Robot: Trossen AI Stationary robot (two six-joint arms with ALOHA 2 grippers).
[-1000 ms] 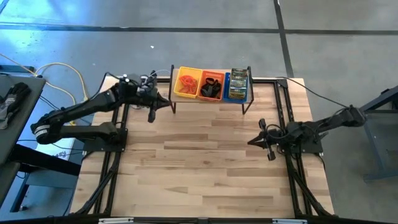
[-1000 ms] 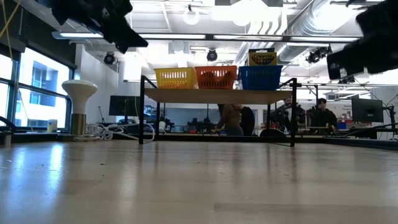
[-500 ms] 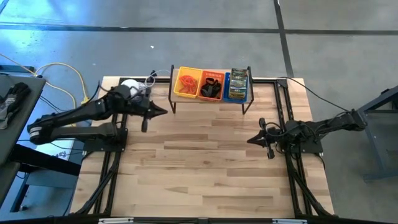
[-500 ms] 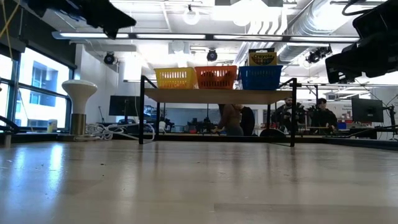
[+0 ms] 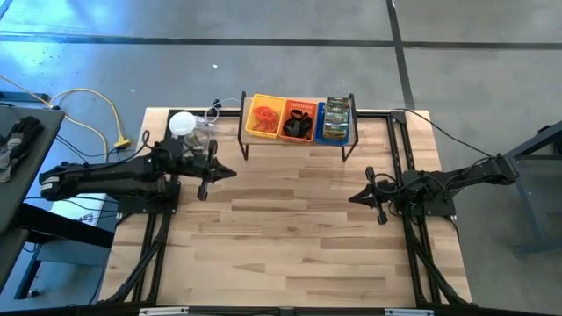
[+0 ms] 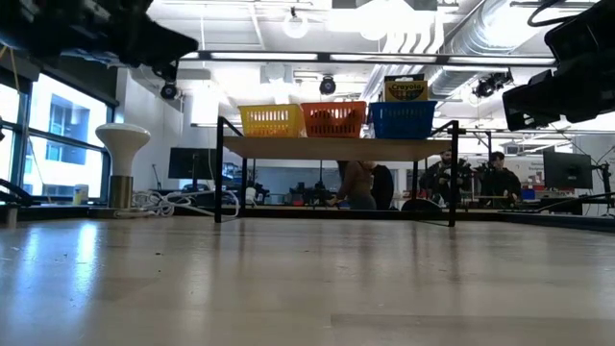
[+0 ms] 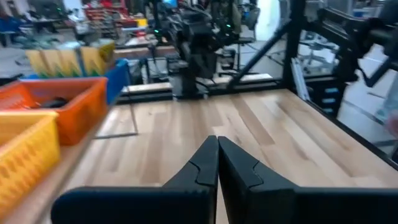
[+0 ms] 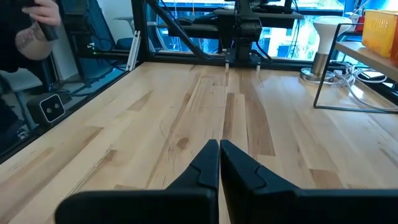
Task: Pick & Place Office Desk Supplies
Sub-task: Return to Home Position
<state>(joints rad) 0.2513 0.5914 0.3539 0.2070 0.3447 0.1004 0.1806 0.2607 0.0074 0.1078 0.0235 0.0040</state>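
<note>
Left tool (image 5: 228, 172) and right tool (image 5: 352, 198) are pinched closed and empty; fold the left home gently, clear of the shelf (image 6: 336, 149).

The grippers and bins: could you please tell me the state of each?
left gripper: shut, empty, over the table.
right gripper: shut, empty, over the table.
yellow bin: on the shelf, holding red-orange looped pieces.
orange bin: on the shelf, holding black clips.
blue bin: on the shelf, holding yellow-and-green Crayola boxes.

Grey concrete floor (image 5: 290, 22), tall windows (image 6: 58, 135), bright ceiling lights (image 6: 384, 19)
</note>
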